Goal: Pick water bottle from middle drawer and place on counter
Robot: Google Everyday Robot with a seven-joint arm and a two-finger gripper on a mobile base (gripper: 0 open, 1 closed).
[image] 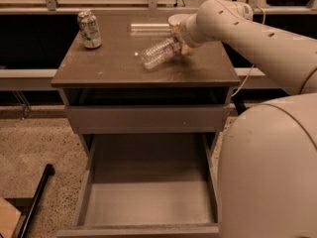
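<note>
The water bottle point(157, 53) is a clear ribbed bottle, tilted almost flat with its base toward the left, just over the counter point(104, 66). My gripper point(179, 45) is at the bottle's cap end, over the counter's right half, and is opening. I cannot tell whether the bottle's base touches the surface. The middle drawer point(148, 195) is pulled open below, and its gray floor is bare.
A green-white drink can point(89, 29) stands upright at the counter's back left corner. A shallower drawer front point(143, 119) sits closed under the counter. My white arm and body point(267, 162) fill the right side. A dark pole point(37, 202) lies on the speckled floor at left.
</note>
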